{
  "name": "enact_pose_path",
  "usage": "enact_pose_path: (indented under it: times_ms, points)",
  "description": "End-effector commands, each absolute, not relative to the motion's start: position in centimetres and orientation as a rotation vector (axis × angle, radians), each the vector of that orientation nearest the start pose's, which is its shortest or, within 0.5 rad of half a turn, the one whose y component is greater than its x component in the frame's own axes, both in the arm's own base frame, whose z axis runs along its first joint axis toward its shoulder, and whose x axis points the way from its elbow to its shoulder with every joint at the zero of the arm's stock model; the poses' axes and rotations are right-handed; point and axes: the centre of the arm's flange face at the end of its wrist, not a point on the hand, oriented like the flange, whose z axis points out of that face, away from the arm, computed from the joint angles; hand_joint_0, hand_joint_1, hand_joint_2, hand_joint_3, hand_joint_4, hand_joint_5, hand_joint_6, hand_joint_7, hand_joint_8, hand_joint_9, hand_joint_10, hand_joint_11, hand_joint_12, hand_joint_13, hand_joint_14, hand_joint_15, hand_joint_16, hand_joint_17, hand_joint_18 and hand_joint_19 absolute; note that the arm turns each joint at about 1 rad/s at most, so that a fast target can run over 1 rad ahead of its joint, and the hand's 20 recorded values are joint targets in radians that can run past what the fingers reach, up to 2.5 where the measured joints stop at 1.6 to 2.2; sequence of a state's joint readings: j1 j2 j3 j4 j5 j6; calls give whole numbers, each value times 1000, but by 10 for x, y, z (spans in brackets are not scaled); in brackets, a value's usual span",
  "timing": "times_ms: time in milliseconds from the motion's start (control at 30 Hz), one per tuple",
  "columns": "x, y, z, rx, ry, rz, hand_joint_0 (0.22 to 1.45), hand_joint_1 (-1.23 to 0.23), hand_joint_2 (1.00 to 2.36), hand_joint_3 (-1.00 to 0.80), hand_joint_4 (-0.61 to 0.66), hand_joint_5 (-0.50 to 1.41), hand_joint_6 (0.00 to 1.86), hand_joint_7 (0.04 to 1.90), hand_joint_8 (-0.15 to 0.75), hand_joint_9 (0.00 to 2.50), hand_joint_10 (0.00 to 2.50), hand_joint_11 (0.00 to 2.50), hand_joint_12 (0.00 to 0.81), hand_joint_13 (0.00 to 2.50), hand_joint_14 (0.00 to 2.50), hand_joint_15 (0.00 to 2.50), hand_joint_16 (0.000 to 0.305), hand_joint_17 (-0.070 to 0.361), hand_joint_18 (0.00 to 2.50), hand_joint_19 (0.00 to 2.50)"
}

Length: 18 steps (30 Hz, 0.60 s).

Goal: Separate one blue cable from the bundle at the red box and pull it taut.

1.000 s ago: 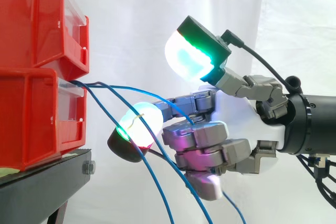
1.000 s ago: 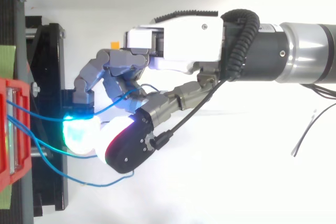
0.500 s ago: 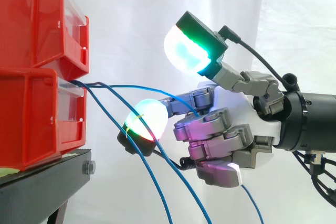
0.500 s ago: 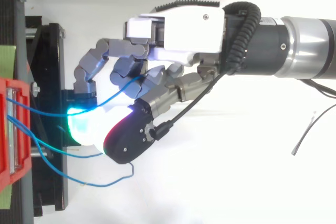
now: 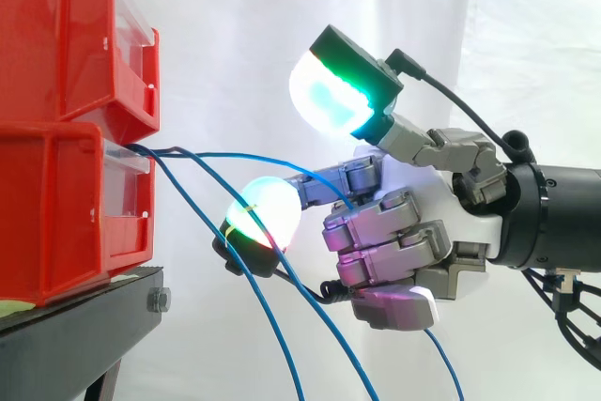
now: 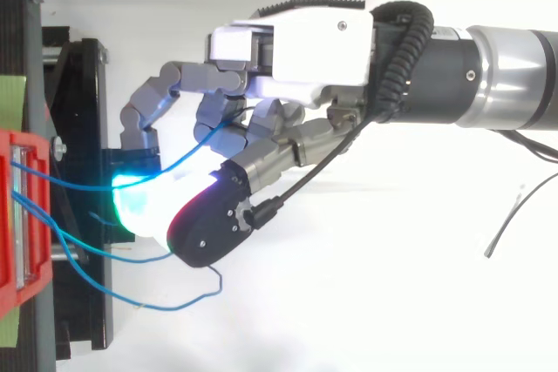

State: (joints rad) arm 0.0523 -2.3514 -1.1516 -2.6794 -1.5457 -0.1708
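Fingers (image 5: 380, 232) of hand (image 6: 305, 50) curled round one blue cable (image 5: 254, 157), thumb raised above. Cable arcs slack from lower red box (image 5: 56, 213) on stand's (image 5: 84, 312) edge; other cables (image 6: 166, 307) droop.

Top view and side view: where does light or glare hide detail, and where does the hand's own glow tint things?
Top view: the white ground is bright enough that the hand's cyan-glowing pad melts into it; the blue cable entering the curled fingers reads clearly. Side view: magenta glow tints the curled fingers; the red bins are evenly lit.
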Motion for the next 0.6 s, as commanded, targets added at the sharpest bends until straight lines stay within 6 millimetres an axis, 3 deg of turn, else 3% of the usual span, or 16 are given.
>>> enact_pose_path:
  times_ms: [0,567]
  points:
    - [781,-95,238,1000,1217,1149,579,-535,1005,-442,297,-139,835,918,622,1896,2500,2450,719,2113,2500,1802,249,187,2500,711]
    - [778,-127,238,1035,1174,1116,594,-554,1016,-299,279,-162,844,896,646,1918,2500,2491,739,2115,2500,1826,249,186,2500,710]
